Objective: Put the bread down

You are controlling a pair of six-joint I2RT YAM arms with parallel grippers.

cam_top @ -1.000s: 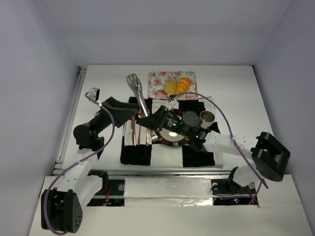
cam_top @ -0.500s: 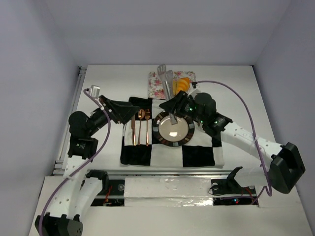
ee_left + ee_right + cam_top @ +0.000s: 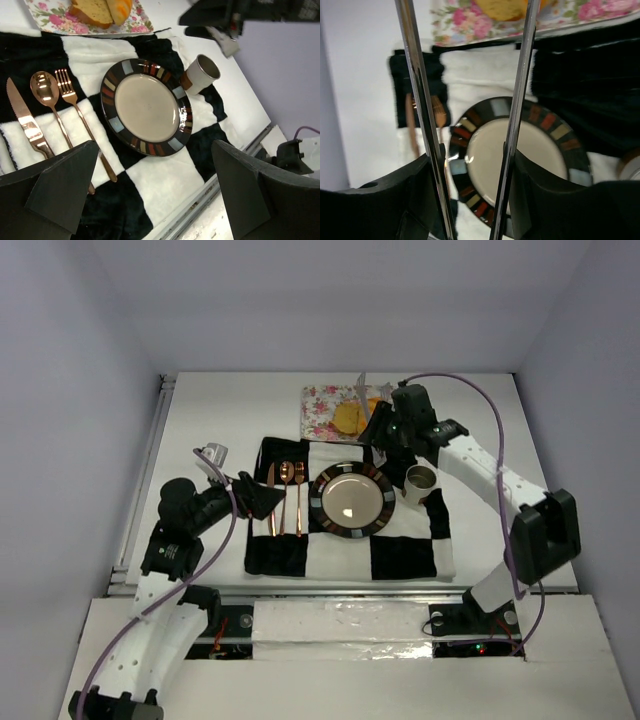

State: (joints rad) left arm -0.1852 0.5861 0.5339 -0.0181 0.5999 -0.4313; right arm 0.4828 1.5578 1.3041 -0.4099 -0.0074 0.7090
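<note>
The bread lies on a floral napkin (image 3: pixel 322 410) at the back: a tan slice (image 3: pixel 92 9) and an orange croissant (image 3: pixel 121 7), seen from above as a yellow patch (image 3: pixel 348 418). My right gripper (image 3: pixel 385 428) is shut on metal tongs (image 3: pixel 420 100), its fingers pressing both arms from outside. The tong tips (image 3: pixel 366 390) reach over the napkin's right end. The striped-rim plate (image 3: pixel 322 502) sits bare on the checked cloth. My left gripper (image 3: pixel 160 200) stands open over the cloth's left part, holding nothing.
A copper knife (image 3: pixel 25 120), spoon (image 3: pixel 44 87) and fork (image 3: pixel 70 95) lie left of the plate. A small cup (image 3: pixel 420 480) stands right of it. The black-and-white cloth (image 3: pixel 400 555) stops just short of the table's near rail.
My right arm has swung from over the plate to the back, carrying the tongs to the napkin. My left arm has lowered and turned its gripper.
</note>
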